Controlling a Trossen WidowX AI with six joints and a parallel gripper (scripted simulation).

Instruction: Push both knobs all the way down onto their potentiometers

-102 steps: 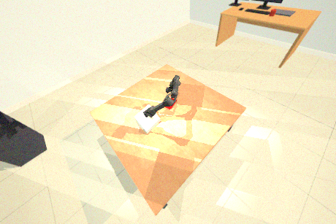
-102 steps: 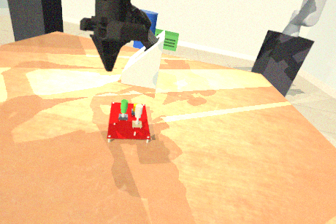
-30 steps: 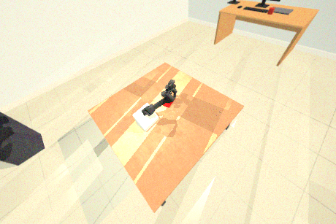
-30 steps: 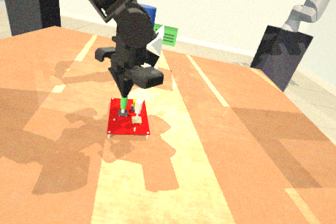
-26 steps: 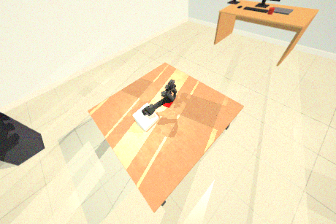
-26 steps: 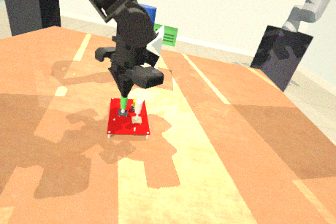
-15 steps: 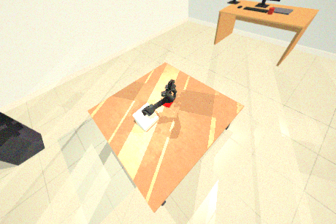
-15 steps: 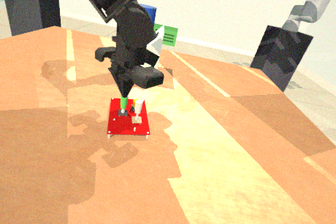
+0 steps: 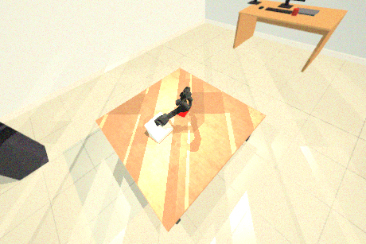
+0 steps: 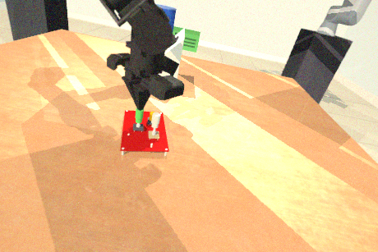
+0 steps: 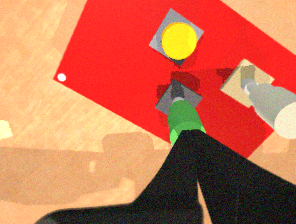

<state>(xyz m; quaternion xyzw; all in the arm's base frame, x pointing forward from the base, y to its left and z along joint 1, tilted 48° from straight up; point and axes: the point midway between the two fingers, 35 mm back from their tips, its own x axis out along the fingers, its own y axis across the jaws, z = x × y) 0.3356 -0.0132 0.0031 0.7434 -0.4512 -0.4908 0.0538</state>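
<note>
The red circuit board (image 9: 182, 114) (image 10: 137, 144) (image 11: 110, 50) stands on short white legs. A green knob (image 10: 139, 115) (image 11: 184, 116) sits on a grey potentiometer, with a stretch of shaft showing below it. A white knob (image 10: 155, 120) (image 11: 272, 102) stands on a beige potentiometer (image 10: 154, 135) (image 11: 233, 88), with a gap and shaft visible under it. A yellow knob (image 10: 151, 115) (image 11: 179, 41) is on a third potentiometer. My gripper (image 10: 140, 107) (image 11: 190, 138) is shut and empty, its fingertips right at the top of the green knob. The tips hide part of that knob's top.
The white knob stands close beside the green one. A white block (image 9: 160, 133) is near the board. Behind the arm are a green sign (image 10: 191, 39) and a blue cylinder (image 10: 168, 13). A dark pedestal (image 10: 316, 60) stands beyond the table edge.
</note>
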